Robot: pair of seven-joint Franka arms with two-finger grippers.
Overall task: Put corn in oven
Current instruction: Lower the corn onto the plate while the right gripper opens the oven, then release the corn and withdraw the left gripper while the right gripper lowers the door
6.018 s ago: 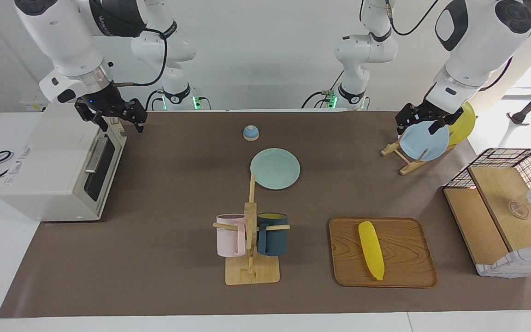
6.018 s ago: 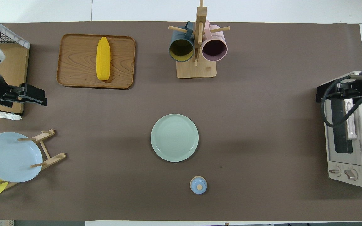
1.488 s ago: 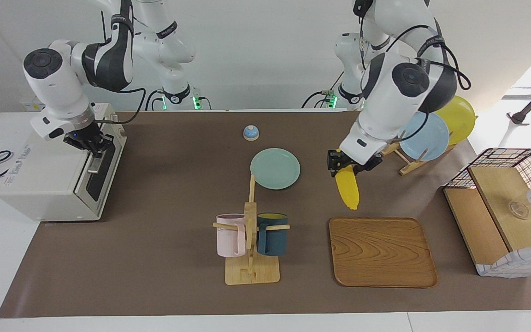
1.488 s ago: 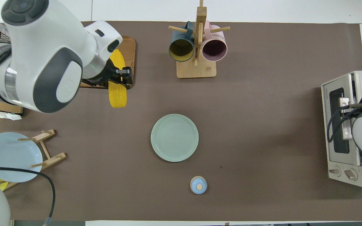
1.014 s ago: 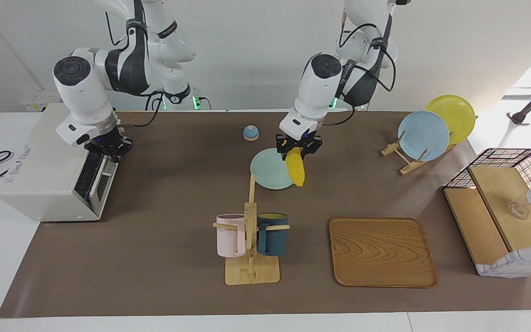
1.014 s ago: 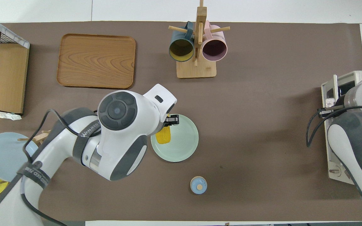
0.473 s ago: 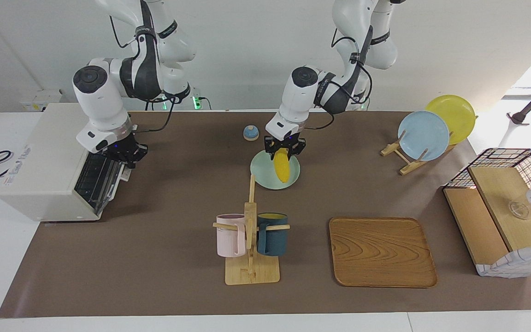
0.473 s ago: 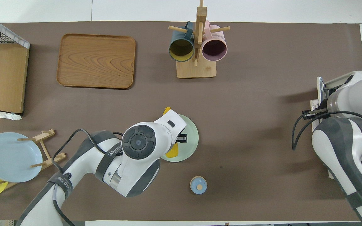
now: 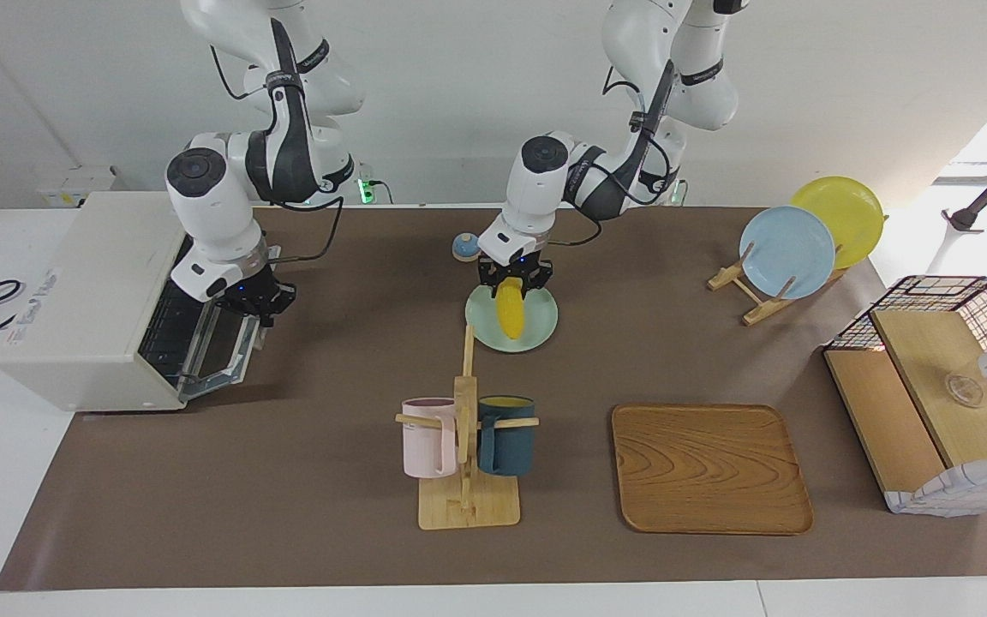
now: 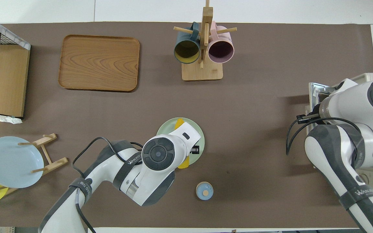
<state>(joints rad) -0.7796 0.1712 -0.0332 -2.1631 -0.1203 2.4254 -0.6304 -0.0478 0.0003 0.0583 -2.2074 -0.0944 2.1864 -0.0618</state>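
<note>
1. One corn (image 9: 509, 312), one oven (image 9: 108, 300), one green plate (image 9: 538, 330), one wooden tray (image 9: 710, 468), two mugs and two racked plates are counted.
2. The corn is clamped around its middle by the left gripper (image 9: 514, 280) and is held over the green plate.
3. The right gripper (image 9: 255, 305) is closed on the handle of the oven door (image 9: 218, 353), which is partly lowered.
4. The corn's long axis is held nearly level, with an end sticking out on each side of the gripper.
</note>
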